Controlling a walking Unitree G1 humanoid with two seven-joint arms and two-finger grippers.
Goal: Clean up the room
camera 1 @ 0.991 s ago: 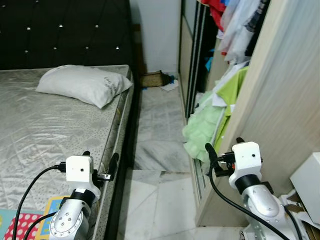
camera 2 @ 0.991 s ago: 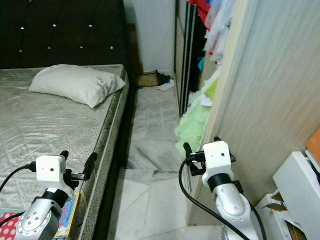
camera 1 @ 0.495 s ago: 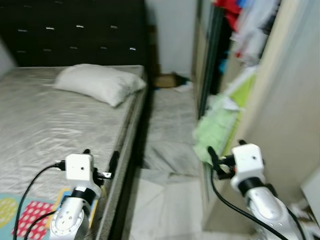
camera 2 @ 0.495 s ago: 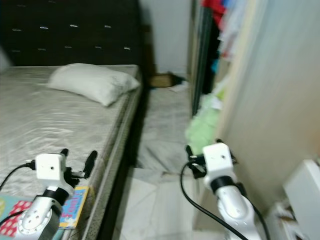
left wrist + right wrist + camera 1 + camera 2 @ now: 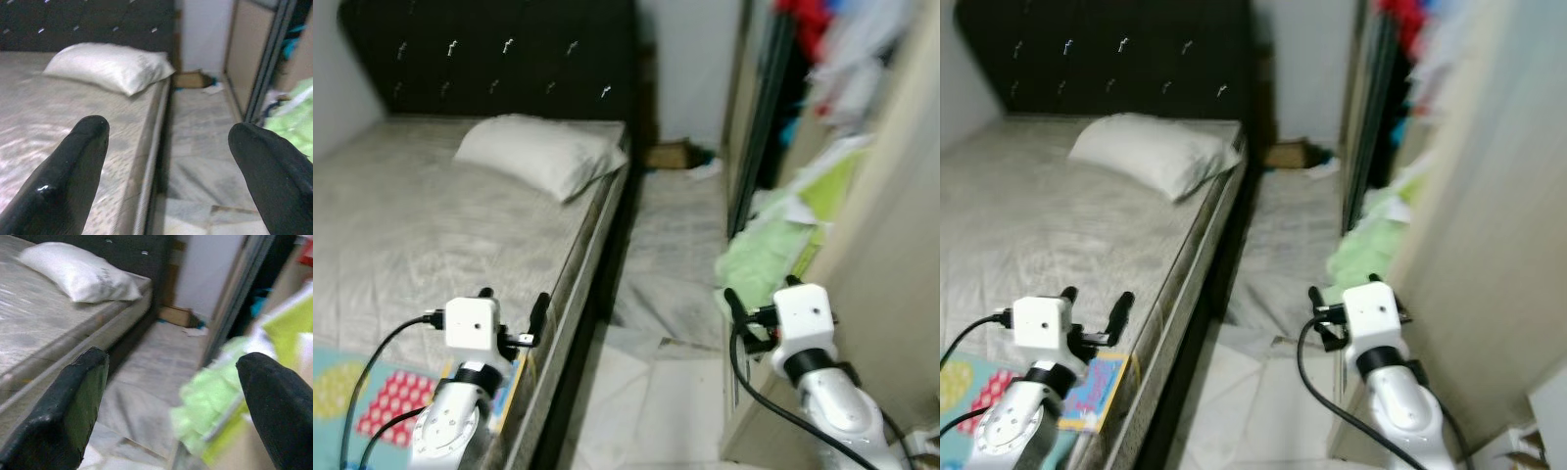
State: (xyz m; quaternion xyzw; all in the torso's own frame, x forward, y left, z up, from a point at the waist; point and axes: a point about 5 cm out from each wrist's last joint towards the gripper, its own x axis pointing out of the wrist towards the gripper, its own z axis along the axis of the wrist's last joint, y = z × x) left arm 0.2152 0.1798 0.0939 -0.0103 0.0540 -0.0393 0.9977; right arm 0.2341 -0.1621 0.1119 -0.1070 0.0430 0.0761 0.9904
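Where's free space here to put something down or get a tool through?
Bare grey mattress between the white pillow and the colourful book near the left tool. Bare marble floor aisle between the bed edge and wardrobe. Crowded: light green clothes spilling out beside the right tool, and a small brown box at the aisle's far end.

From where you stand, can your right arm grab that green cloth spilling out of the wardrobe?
Probably yes. The right gripper is open and held up just short of the green cloth, with bare floor between them; a short step forward may help.
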